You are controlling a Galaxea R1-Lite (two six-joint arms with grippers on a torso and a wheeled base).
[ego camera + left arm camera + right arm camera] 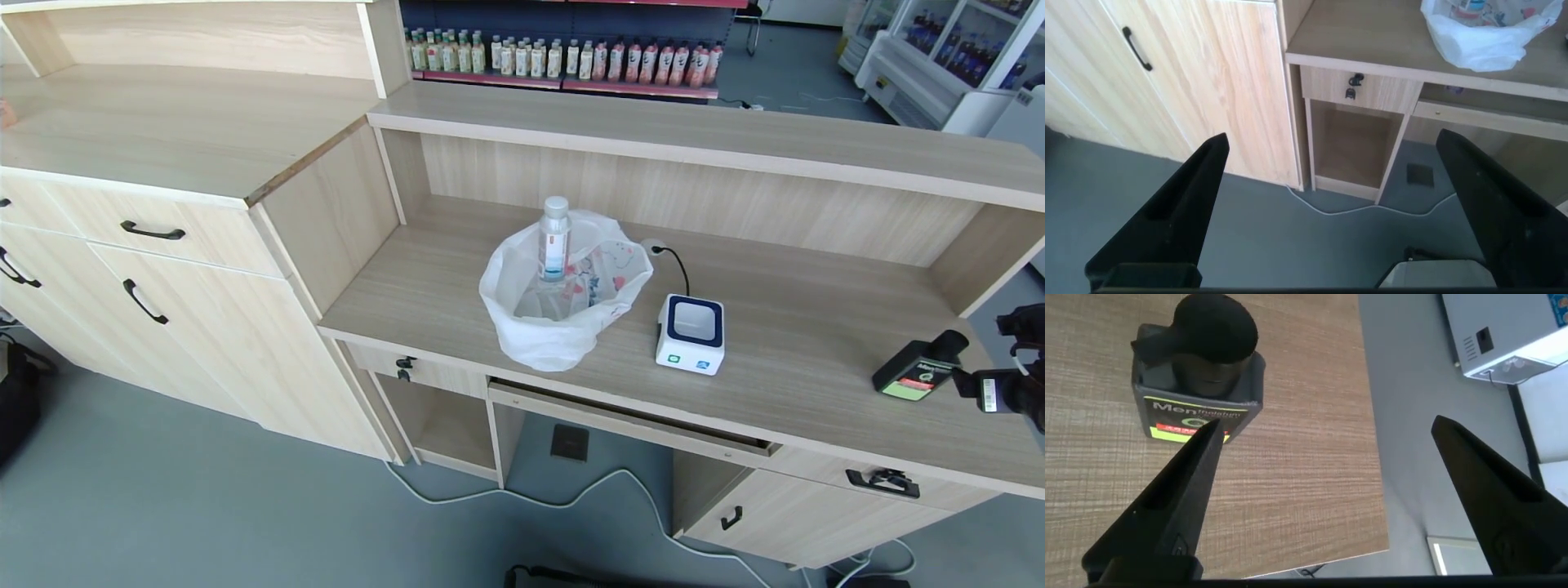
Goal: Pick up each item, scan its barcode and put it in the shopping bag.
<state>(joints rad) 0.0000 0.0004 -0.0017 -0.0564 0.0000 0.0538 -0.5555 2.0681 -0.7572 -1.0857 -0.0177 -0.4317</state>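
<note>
Standing on grey floor [163, 506], wooden counter [816, 327] bears shopping bag [563, 339], scanner [691, 335].

Clear bottle [555, 237] upright in shopping bag [531, 343], scanner [691, 333] beside, dark bottle [918, 367] well apart

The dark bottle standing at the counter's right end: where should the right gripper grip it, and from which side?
Probably take the dark bottle across its squarish body, just below the round cap, coming from above. It stands upright on the counter, cap up, so its two long sides are free; the open right gripper looks wide enough.
</note>
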